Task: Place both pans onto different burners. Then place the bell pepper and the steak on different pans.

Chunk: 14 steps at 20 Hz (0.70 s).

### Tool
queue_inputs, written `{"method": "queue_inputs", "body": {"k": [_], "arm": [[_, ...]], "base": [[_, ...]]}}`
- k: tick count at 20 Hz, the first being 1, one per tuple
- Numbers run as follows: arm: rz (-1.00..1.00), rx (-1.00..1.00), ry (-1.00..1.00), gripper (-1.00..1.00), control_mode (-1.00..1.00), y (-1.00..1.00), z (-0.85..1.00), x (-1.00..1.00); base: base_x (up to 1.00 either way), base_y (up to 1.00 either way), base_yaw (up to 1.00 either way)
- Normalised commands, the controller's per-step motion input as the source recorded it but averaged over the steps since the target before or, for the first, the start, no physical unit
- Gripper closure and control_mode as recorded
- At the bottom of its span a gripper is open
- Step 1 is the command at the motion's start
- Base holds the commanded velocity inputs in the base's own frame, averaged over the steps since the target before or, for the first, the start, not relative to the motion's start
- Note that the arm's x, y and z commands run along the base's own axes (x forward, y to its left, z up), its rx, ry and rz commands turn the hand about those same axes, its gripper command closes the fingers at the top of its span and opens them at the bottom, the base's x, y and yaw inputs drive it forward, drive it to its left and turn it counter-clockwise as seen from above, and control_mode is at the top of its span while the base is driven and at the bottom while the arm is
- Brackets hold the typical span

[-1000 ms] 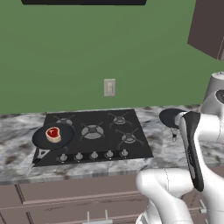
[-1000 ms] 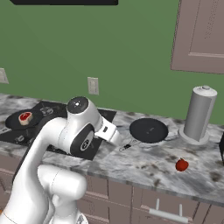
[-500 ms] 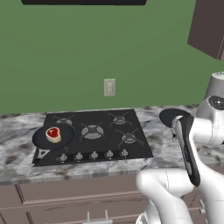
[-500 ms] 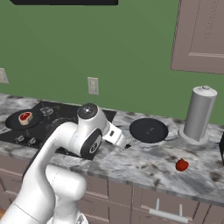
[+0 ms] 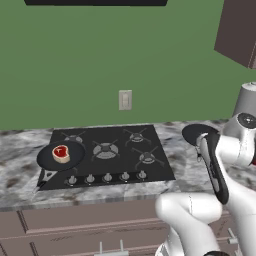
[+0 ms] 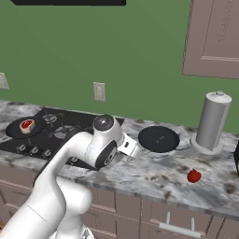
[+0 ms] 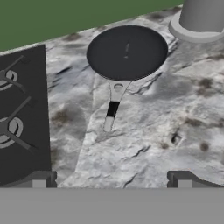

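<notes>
One black pan (image 5: 50,159) sits on the cooktop's front left burner with the red steak (image 5: 61,153) in it; the same pan (image 6: 18,130) and steak (image 6: 26,124) lie at the left of the right base view. The other pan (image 7: 127,52) lies empty on the marble counter right of the cooktop, its short pale-tipped handle (image 7: 112,108) pointing toward my hand. My gripper (image 7: 111,181) hovers open above the counter just short of that handle, nothing between its fingers. The red bell pepper (image 6: 193,176) rests on the counter further right.
The black cooktop (image 5: 107,155) with its row of silver knobs (image 5: 107,177) has several free burners. A tall grey canister (image 6: 213,121) stands just behind and right of the empty pan (image 6: 158,138). Bare marble counter (image 7: 144,144) lies under my hand.
My arm has swung right, carrying the open gripper from over the cooktop's edge toward the empty pan on the counter. The pans, steak and pepper have stayed put.
</notes>
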Motion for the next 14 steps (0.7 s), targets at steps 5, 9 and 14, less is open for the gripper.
{"method": "queue_inputs", "body": {"k": [5,9,14], "arm": [[0.00,0.02,0.00,-1.00,-1.00,-0.08,-0.17,0.24],[0.00,0.01,0.02,-1.00,-1.00,-0.02,-0.20,0.19],[0.00,0.01,0.05,-1.00,-1.00,-0.03,-0.28,0.21]], "base": [[0.00,0.00,0.00],[0.00,0.00,0.00],[0.00,0.00,0.00]]}}
